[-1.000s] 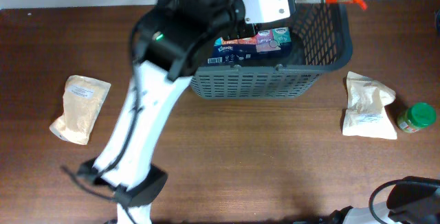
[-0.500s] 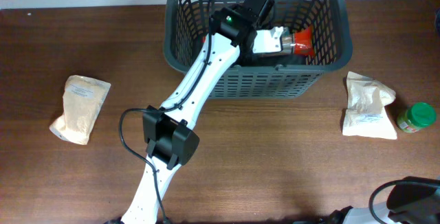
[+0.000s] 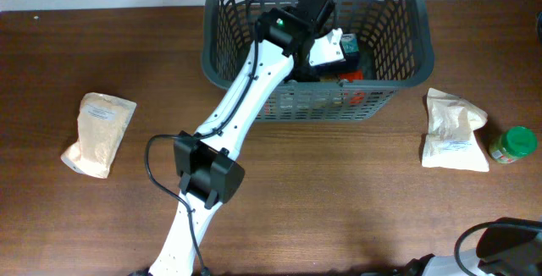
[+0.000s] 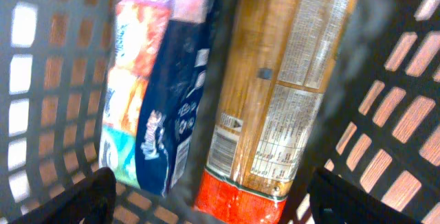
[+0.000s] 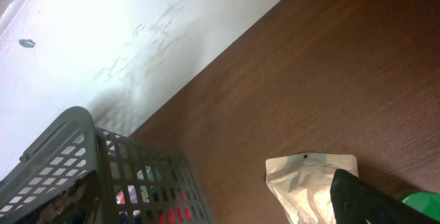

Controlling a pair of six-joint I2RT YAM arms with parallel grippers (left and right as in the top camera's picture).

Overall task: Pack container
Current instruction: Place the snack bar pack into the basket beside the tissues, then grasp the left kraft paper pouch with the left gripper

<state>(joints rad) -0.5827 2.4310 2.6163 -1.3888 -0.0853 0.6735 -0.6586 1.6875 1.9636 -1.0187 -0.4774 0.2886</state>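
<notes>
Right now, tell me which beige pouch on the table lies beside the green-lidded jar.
The pouch right of the container, close by the green-lidded jar. The other pouch lies alone, far left of the container.

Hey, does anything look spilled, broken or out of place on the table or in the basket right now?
Nothing stands out. The dark grey slotted plastic basket stands level; inside, a blue tissue pack and a brown red-ended packet lie side by side, unspilled. The left tan pouch, right tan pouch and green-lidded jar sit outside, intact.
</notes>
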